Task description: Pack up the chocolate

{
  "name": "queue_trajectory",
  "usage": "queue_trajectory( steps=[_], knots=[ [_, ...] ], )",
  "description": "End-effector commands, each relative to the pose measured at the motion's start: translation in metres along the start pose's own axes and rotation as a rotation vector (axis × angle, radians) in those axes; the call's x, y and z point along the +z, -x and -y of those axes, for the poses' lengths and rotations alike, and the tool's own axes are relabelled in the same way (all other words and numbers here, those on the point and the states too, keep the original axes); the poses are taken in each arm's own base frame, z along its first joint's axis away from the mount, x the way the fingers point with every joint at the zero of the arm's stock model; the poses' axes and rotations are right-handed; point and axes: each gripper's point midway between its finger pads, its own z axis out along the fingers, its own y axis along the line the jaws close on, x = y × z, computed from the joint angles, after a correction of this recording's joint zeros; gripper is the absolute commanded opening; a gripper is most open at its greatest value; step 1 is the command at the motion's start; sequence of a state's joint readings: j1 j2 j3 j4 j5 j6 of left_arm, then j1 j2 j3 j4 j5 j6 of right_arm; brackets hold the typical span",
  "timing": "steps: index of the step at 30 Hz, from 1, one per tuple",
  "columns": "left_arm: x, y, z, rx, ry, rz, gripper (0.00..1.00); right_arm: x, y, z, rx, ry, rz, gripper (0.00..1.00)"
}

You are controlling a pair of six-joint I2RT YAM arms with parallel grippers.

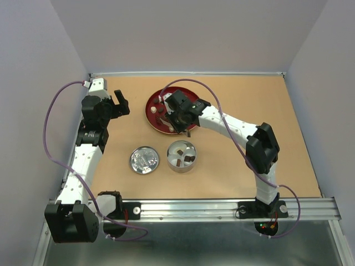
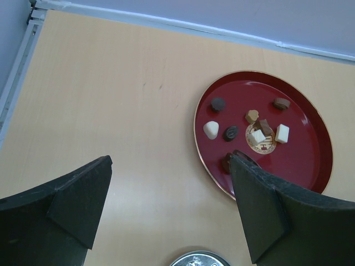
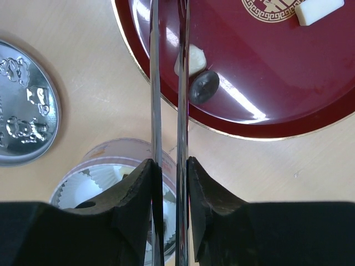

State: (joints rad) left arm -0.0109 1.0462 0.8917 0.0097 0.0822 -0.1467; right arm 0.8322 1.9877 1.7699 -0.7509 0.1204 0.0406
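Several chocolate pieces point(image 2: 231, 132), dark, brown and cream-white, lie on a red plate point(image 2: 299, 163). My right gripper point(image 3: 170, 163) is shut on long metal tongs point(image 3: 182, 111), squeezing the two blades nearly together. The blades reach over the plate's rim, passing above a cream-white piece point(image 3: 195, 58) and beside a dark oval piece point(image 3: 204, 87); their tips run off the top of the view. A round tin point(image 1: 181, 156) with white paper cups holds a few brown pieces point(image 1: 189, 159). My left gripper point(image 2: 169, 163) hangs open over bare table, left of the plate.
The tin's silver embossed lid point(image 1: 144, 160) lies flat left of the tin, near the table's front. The red plate point(image 1: 152, 108) sits at the back centre. Grey walls close in the table at the back and both sides.
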Motion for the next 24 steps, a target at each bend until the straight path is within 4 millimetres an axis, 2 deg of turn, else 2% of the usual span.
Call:
queue_trajectory(
  steps=[1,3,8,15,20,21,23,24],
  knots=[
    [-0.001,0.012,0.001,0.009,-0.006,0.040,0.99,-0.022,0.023,-0.002,-0.008,-0.002,0.087,0.27],
    [-0.001,0.012,0.001,0.008,-0.006,0.039,0.99,-0.028,0.024,-0.001,-0.005,-0.001,0.097,0.27],
    [-0.001,0.012,0.001,0.008,-0.006,0.040,0.99,-0.060,0.034,-0.001,0.019,0.017,0.158,0.27],
    [-0.001,0.013,0.002,0.008,-0.011,0.042,0.99,-0.099,0.033,-0.008,0.059,0.083,0.193,0.27],
    [-0.001,0.012,0.001,0.008,-0.006,0.039,0.99,-0.120,0.008,-0.013,0.072,0.127,0.131,0.27],
    [-0.001,0.013,0.001,0.009,-0.006,0.042,0.99,-0.120,-0.005,-0.013,0.074,0.127,0.093,0.27],
    [-0.001,0.013,0.001,0.009,-0.004,0.040,0.99,-0.136,-0.013,-0.011,0.089,0.133,0.094,0.27],
    [-0.001,0.013,0.001,0.008,-0.005,0.042,0.99,-0.139,-0.023,-0.011,0.092,0.131,0.065,0.27]
  ],
)
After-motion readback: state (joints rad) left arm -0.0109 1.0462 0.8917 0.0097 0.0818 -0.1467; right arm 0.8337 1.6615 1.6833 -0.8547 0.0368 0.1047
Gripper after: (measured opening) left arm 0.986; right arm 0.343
